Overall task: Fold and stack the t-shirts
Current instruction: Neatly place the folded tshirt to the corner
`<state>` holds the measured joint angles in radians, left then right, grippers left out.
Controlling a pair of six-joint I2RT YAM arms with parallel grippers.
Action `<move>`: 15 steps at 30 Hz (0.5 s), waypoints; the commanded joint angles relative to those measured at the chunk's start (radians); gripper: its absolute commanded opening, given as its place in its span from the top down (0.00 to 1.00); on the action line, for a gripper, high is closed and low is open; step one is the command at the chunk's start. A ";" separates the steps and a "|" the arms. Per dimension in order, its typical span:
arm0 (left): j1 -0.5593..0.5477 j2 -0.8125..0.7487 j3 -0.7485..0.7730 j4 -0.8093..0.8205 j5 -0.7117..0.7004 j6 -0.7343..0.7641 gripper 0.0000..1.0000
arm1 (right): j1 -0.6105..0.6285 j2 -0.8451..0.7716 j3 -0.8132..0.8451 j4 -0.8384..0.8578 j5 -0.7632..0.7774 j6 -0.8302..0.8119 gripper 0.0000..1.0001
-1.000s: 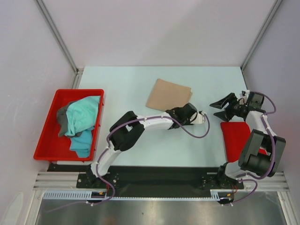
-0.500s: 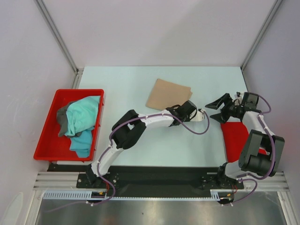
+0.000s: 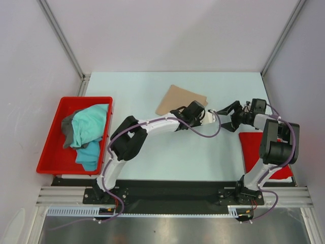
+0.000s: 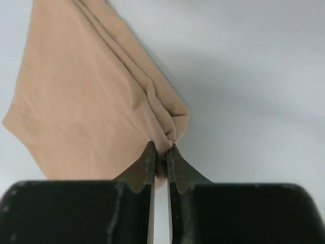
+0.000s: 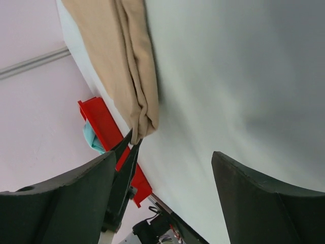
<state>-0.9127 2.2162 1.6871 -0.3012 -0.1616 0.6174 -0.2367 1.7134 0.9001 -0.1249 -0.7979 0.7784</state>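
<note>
Tan t-shirt (image 3: 179, 99) folded on counter (image 3: 127, 86) | left fingers (image 4: 161, 154) clamped on its near right corner | right fingers (image 3: 224, 118) spread wide, empty, just right of that corner, pointing at it

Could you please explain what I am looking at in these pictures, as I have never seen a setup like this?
These are two robot arms bolted to the near edge of a pale table. The wide picture comes from a fixed camera above and behind them. The other two come from a small camera on each wrist, so each shows its own dark fingers. The left end effector is shut on a corner of the folded tan t-shirt. The right end effector is open and empty, close beside that corner. At the left, a red tray holds a teal t-shirt and a dark grey t-shirt, both bunched up. A folded red t-shirt lies at the right.
</note>
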 commanded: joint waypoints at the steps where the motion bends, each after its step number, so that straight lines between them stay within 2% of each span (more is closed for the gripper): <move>1: 0.014 -0.108 -0.020 0.016 0.040 -0.031 1.00 | 0.069 0.050 0.115 0.087 0.012 0.022 0.17; 4: 0.023 -0.128 -0.024 0.010 0.057 -0.042 1.00 | 0.103 0.110 0.143 0.116 0.008 0.053 0.12; 5: 0.026 -0.131 -0.023 0.008 0.063 -0.044 1.00 | 0.121 0.121 0.140 0.178 0.023 0.068 0.10; 8: 0.029 -0.139 -0.021 0.004 0.063 -0.042 1.00 | 0.161 0.158 0.148 0.229 0.043 0.104 0.01; 15: 0.037 -0.154 -0.026 -0.004 0.076 -0.045 1.00 | 0.234 0.251 0.200 0.269 0.094 0.176 0.05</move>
<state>-0.8829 2.1395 1.6650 -0.3058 -0.1181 0.5907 -0.0250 1.9343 1.0416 0.0807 -0.7475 0.9077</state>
